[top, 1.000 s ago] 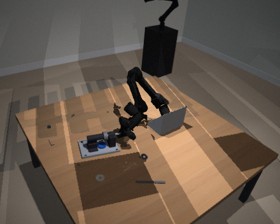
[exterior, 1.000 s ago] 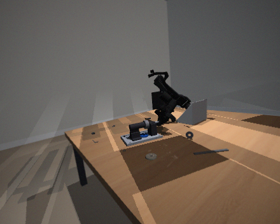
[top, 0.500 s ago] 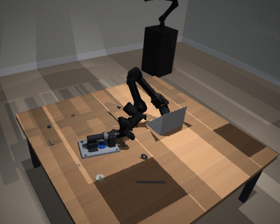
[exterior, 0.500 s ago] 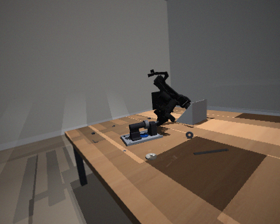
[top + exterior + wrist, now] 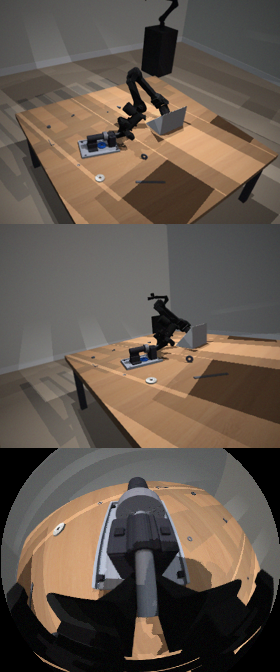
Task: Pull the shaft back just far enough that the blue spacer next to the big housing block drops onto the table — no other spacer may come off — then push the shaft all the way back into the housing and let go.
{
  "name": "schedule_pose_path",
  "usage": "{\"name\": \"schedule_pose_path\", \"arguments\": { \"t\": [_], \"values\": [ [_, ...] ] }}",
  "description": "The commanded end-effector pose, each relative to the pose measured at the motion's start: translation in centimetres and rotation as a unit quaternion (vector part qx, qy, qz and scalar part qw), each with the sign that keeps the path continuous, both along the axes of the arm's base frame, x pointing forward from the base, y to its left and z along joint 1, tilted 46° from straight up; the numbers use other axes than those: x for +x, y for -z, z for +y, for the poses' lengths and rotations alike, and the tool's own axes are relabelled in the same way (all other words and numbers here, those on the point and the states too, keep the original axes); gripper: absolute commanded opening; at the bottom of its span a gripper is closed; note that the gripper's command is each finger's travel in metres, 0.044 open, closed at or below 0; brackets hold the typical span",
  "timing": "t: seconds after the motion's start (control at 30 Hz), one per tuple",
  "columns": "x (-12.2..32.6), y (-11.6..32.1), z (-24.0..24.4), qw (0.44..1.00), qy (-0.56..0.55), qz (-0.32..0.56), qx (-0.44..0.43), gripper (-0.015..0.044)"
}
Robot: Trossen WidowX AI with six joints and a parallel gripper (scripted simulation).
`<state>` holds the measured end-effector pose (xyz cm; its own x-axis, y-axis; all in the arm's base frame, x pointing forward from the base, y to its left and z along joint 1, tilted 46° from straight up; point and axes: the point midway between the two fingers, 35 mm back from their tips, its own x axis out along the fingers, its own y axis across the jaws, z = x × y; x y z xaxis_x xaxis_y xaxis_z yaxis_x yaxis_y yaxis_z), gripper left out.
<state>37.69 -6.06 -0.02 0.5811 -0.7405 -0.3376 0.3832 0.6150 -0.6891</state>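
The blue spacer (image 5: 101, 145) (image 5: 144, 359) lies flat on the grey base plate (image 5: 102, 154) (image 5: 128, 367), between the big housing block (image 5: 92, 146) (image 5: 135, 359) and the smaller block (image 5: 111, 140) (image 5: 153, 352). A grey spacer (image 5: 105, 136) (image 5: 146, 348) (image 5: 137, 502) is still up on the shaft line, between the dark cylinder on the housing and the smaller block. The grey shaft (image 5: 146, 573) passes through the smaller block toward my gripper (image 5: 143, 576), which is shut on it. The shaft's far end is hidden.
A white washer (image 5: 100, 177) (image 5: 151, 380), a dark ring (image 5: 144, 156) (image 5: 189, 359) and a dark bar (image 5: 150, 182) (image 5: 210, 376) lie on the table in front. A grey wedge (image 5: 173, 121) (image 5: 199, 336) stands near the arm. Small hardware lies behind the plate.
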Motion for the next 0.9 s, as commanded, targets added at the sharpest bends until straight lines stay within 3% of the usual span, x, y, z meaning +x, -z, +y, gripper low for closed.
{"name": "schedule_pose_path", "arguments": {
  "t": [0.0,0.7,0.87],
  "values": [
    [0.42,-0.17,0.08,1.000,-0.003,-0.004,0.002,0.0000],
    [0.63,-0.22,-0.01,1.000,-0.003,-0.004,0.002,0.0000],
    [0.22,-0.05,-0.07,1.000,0.000,0.000,0.000,0.0131]
  ]
}}
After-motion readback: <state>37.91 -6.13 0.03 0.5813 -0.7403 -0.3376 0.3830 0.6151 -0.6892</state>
